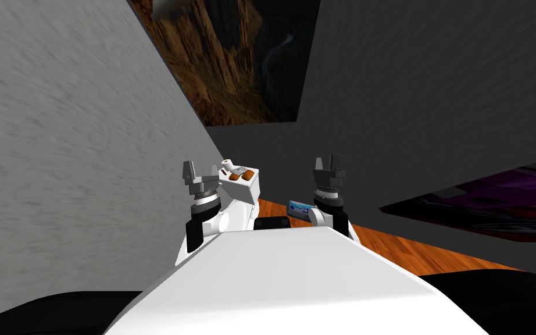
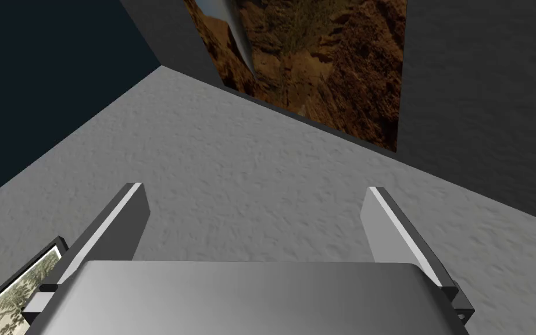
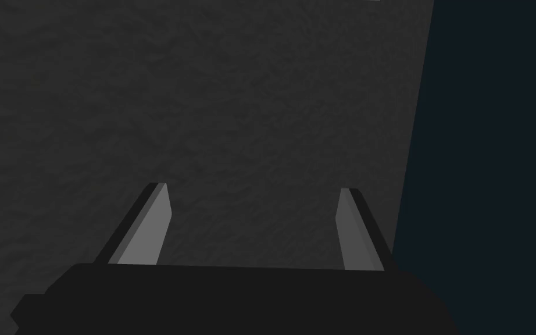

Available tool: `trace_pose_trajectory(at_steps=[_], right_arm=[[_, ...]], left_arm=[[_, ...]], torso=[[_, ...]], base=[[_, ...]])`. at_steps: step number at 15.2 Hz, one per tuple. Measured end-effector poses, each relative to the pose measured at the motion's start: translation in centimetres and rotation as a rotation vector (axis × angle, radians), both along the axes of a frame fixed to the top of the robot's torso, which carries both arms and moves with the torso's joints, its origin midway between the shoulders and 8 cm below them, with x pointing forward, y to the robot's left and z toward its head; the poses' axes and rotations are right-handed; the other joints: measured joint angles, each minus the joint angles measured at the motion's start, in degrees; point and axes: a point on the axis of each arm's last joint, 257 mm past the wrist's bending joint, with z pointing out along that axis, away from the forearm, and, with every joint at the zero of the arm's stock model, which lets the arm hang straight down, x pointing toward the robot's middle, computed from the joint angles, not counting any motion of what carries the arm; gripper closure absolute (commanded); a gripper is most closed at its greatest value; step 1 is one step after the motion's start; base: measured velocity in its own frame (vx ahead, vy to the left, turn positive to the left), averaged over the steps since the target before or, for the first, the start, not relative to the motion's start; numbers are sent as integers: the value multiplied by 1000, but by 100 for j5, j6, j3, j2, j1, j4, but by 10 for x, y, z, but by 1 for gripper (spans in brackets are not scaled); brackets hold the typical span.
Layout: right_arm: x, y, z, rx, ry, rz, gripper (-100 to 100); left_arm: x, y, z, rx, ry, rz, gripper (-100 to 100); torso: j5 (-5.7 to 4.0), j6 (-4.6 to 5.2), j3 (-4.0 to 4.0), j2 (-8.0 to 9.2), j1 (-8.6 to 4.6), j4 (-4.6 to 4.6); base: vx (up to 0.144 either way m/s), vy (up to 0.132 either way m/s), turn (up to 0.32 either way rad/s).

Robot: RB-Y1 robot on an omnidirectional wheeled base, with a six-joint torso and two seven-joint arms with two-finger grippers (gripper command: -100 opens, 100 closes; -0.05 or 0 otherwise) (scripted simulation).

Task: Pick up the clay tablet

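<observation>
A small white stand [image 1: 248, 189] sits on the floor ahead, against the light grey wall. On its top lie two flat brown pieces, one [image 1: 249, 174] nearer the right edge and one [image 1: 235, 177] beside it; either could be the clay tablet. A white roll [image 1: 227, 164] and a small grey item [image 1: 238, 169] lie there too. My left gripper [image 1: 200, 173] is raised just left of the stand, pointing upward, and its wrist view shows it open [image 2: 254, 188] with nothing between the fingers. My right gripper [image 1: 327, 161] is raised to the right of the stand, open [image 3: 253, 187] and empty.
A blue flat object [image 1: 299, 207] lies on the wooden floor [image 1: 400, 247] between the stand and my right arm. A light grey wall [image 1: 57, 163] runs close on the left and a dark grey wall [image 1: 424, 99] on the right. A brown rocky picture [image 1: 232, 64] hangs on the far wall.
</observation>
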Motion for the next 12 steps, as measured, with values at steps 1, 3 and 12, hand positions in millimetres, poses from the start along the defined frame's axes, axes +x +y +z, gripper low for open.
trace_pose_trajectory(at_steps=[1, 3, 12], right_arm=[[0, 0, 0, 0, 0, 0, 0], [0, 0, 0, 0, 0, 0, 0], [0, 0, 0, 0, 0, 0, 0]], left_arm=[[2, -1, -1, 11, 5, -4, -100], [7, -4, -6, 40, 25, -14, -100], [41, -9, -58, 157, 170, -16, -100]], torso=[[0, 0, 0, 0, 1, 0], [1, 0, -1, -2, 4, 0], [1, 0, -4, -6, 4, -2]], base=[[2, 5, -17], [4, 7, -19], [6, 6, -31]])
